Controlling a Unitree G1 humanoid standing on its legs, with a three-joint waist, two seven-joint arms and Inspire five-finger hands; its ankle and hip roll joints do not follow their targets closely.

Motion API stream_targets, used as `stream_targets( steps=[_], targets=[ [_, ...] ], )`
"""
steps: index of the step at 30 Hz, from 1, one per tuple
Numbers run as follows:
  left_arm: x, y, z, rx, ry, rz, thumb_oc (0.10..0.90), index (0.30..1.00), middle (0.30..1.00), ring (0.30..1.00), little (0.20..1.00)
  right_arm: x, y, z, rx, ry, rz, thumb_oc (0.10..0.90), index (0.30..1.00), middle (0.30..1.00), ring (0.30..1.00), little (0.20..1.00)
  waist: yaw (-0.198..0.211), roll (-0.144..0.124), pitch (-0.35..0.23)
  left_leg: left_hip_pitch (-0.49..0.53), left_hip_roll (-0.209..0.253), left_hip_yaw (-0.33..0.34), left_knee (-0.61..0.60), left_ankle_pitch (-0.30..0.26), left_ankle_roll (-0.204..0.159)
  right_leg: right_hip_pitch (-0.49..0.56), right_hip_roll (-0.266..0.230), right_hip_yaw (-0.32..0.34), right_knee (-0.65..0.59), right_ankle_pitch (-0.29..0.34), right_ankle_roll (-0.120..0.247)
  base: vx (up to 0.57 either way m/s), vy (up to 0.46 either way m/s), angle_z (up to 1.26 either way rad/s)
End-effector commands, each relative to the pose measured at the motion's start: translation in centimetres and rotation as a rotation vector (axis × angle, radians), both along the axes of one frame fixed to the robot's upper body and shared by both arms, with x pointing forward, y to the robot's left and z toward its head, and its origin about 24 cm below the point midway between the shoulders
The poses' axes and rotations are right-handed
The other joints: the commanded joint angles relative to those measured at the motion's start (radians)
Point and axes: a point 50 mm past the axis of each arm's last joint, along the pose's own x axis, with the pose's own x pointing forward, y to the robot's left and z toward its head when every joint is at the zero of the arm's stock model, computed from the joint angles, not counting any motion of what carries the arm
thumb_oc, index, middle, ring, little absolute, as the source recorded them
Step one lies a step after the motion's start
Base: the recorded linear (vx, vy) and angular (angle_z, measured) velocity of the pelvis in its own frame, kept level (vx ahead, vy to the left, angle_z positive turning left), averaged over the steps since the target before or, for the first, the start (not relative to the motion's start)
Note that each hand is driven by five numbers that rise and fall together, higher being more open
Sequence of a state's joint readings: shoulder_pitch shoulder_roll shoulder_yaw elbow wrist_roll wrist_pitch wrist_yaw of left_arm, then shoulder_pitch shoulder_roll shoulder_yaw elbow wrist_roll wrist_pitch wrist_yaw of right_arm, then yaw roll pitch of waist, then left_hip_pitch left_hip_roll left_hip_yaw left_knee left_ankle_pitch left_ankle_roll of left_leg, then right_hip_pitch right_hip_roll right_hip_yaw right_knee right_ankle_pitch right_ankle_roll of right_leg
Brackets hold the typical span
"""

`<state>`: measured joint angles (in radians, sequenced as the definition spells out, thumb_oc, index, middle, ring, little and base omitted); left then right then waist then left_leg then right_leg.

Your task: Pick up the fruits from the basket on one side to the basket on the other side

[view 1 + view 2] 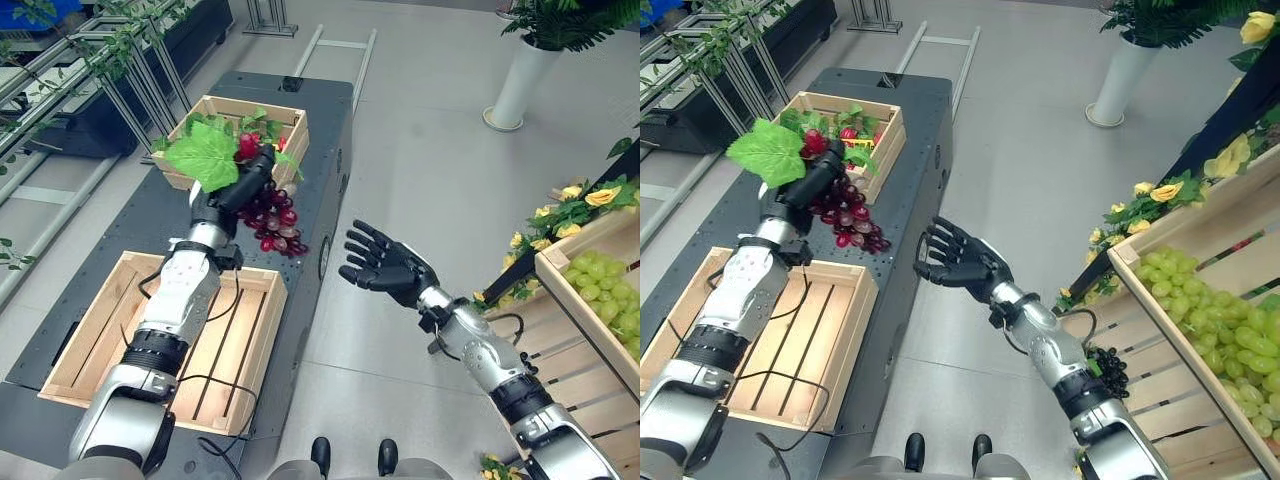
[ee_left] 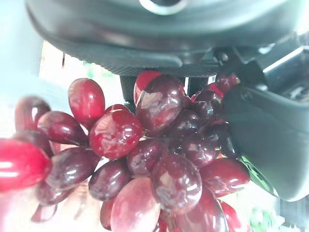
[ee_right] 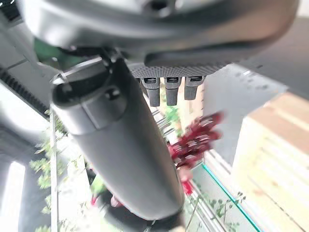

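Hidden, cropped and blurred parts

The left hand (image 1: 243, 190) has its fingertips buried among the red grapes (image 1: 275, 222) and under a big green leaf (image 1: 205, 155), so the stem is out of sight. The far crate (image 1: 286, 128) has its contents mostly masked by leaves. The crate of green grapes (image 1: 1205, 300) is cut off at the picture's edge. In the right wrist view the grapes (image 3: 195, 140) are a blur.
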<state>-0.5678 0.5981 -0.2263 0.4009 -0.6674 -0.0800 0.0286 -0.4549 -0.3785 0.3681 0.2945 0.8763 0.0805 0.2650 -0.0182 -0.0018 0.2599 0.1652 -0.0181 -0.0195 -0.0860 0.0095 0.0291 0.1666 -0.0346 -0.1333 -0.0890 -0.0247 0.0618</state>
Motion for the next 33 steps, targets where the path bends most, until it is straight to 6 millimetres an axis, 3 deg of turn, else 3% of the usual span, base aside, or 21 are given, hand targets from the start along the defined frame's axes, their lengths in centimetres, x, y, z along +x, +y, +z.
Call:
stream_targets(
  steps=[1,4,13,25,33],
  targets=[
    [1.4,-2.2,6.6,-0.061,-0.229,-0.097,0.400,0.300,0.300,0.300,0.300,0.9,0.8,4.0,0.116,-0.119,0.076,0.800,0.900,0.900,0.900,0.900,0.001,0.024,-0.202,-0.063,-0.052,0.006,-0.001,-0.040,-0.032,-0.052,0.027,0.023,0.002,0.021,-0.017,0.04,-0.033,-0.02],
    [1.7,-3.4,7.1,-0.059,-0.211,-0.171,0.400,0.300,0.300,0.300,0.300,2.1,0.8,6.2,0.110,-0.152,0.057,0.800,0.900,0.900,0.900,0.900,0.001,0.019,-0.213,-0.057,-0.046,0.016,-0.001,-0.045,-0.034,-0.046,0.029,0.018,0.002,0.017,-0.020,0.05,-0.039,-0.02],
    [2.0,-6.0,7.8,-0.057,-0.192,-0.303,0.400,0.300,0.300,0.300,0.300,3.5,1.9,8.4,0.097,-0.176,0.026,0.800,0.900,0.900,0.900,0.900,0.004,0.012,-0.236,-0.043,-0.037,0.030,-0.001,-0.057,-0.033,-0.034,0.031,0.014,0.002,0.008,-0.023,0.04,-0.013,-0.01],
    [1.8,-8.0,8.3,-0.100,-0.207,-0.371,0.400,0.300,0.300,0.300,0.300,3.3,4.0,7.4,0.139,-0.063,0.162,0.800,0.900,0.900,0.900,0.900,0.008,0.003,-0.251,-0.033,-0.032,0.036,-0.001,-0.066,-0.031,-0.025,0.034,0.018,0.002,0.002,-0.025,0.00,-0.001,-0.02],
    [1.7,-7.9,9.1,-0.129,-0.235,-0.371,0.400,0.300,0.300,0.300,0.300,2.7,5.0,7.2,0.137,-0.057,0.237,0.800,0.900,0.900,0.900,0.900,0.004,0.003,-0.257,-0.034,-0.030,0.039,-0.001,-0.065,-0.031,-0.028,0.035,0.022,0.002,0.002,-0.024,0.00,0.000,0.00]
  ],
)
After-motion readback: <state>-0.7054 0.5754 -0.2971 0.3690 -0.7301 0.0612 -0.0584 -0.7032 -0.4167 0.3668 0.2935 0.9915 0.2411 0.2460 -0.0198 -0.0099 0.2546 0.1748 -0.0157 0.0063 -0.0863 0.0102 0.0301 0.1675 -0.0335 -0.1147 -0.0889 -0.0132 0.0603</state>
